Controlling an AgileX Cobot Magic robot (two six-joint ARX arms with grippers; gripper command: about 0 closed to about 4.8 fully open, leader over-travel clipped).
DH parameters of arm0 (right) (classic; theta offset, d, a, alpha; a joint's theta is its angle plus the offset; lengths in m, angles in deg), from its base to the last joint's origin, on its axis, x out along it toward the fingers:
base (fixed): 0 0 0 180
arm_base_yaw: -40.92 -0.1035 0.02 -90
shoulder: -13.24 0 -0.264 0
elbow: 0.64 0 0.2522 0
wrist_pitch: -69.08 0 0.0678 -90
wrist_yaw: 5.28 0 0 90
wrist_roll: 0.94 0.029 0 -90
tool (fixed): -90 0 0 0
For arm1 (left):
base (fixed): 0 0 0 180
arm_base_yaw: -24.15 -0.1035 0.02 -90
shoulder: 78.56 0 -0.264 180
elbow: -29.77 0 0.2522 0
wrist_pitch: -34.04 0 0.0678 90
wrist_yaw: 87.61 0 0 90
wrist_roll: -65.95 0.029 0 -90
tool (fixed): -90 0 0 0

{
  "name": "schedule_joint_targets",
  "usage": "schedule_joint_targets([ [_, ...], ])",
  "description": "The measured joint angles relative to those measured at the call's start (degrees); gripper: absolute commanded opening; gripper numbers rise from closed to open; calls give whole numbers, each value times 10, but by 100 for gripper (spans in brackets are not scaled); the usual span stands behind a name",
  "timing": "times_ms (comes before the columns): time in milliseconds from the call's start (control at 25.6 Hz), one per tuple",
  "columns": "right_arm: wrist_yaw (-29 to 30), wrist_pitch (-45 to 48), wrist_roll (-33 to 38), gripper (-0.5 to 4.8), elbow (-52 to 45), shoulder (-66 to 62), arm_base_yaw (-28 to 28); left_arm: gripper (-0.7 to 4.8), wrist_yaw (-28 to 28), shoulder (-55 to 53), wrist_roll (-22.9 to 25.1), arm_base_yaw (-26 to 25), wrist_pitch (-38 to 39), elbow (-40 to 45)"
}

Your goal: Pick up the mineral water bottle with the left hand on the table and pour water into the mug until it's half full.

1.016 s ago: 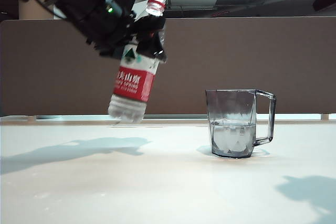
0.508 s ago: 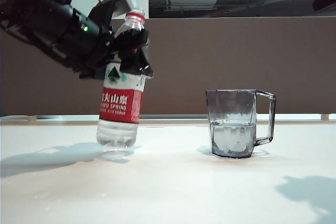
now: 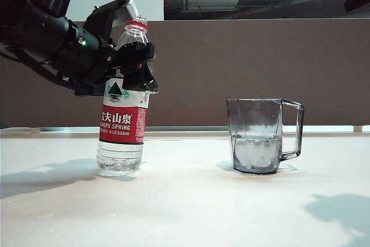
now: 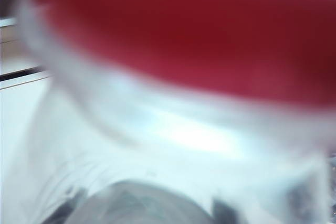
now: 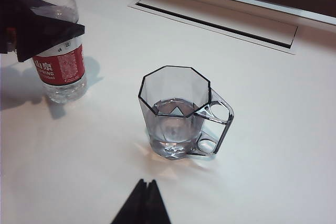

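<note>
Right gripper first, since it's nearest in its own wrist camera: only two dark fingers show, tips pressed together into a point with nothing between them. It hangs over the near part of the tabletop, pointed toward the mug. It shows up in the exterior view only as a dark shape in the top right corner.

Next out is the mug, about midway across the tabletop and a bit toward the right edge, handle facing that right edge. There's already water in it, and to me the level looks like somewhere around a third to half, so I'd guess the pouring is mostly done.

Then the mineral water bottle, over toward the left edge and well apart from the mug. It's upright, long axis vertical, base down on the tabletop or as good as touching, I can't be sure which. No cap on it that I can see, and still plenty of water left, up to above the label.

The left hand has its fingers clamped around the bottle's shoulder, just above the label, coming in from the left-edge side. So the bottle sits right between the fingers, and this arm is the one on it. My guess is the coming move is just letting go. The left wrist view is a blur of red label, no help.

Count: one bottle, one mug, two grippers.
</note>
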Motion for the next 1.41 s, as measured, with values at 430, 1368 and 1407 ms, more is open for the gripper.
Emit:
schedule_joint_targets([
  [430, 0, 0, 0, -2, 0, 0, 0, 271, 0, 0, 0, 0, -3, 0],
  [1368, 11, 0, 0, -1, 0, 0, 0, 439, 0, 0, -3, 0, -59, 24],
  [1407, 11, 0, 0, -2, 0, 0, 0, 440, 0, 0, -3, 0, -61, 24],
])
